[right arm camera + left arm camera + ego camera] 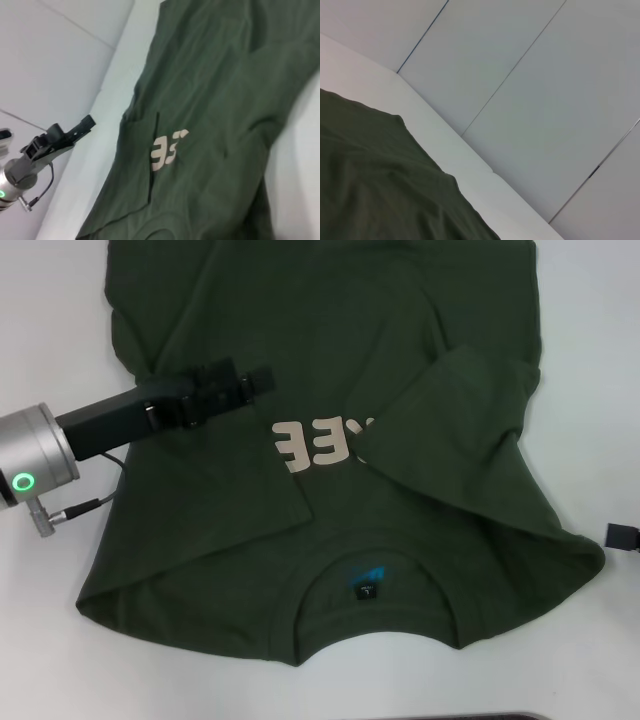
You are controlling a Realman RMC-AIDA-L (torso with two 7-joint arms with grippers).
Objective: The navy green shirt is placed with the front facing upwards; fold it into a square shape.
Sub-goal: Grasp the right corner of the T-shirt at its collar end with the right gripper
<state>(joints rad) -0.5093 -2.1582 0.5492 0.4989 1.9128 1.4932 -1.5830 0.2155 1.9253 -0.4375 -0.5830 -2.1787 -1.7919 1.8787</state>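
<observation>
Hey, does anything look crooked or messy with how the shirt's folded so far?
Yes. On the navy green shirt, the right sleeve flap lies folded in at a slant and covers part of the print. The left side's fold edge also runs diagonally. The left gripper hovers over the shirt.

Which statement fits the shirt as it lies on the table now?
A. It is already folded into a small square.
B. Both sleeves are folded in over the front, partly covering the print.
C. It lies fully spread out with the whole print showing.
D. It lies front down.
B: on the navy green shirt, flaps from both sides lie over the chest, so only part of the pale print shows in the head view.
</observation>
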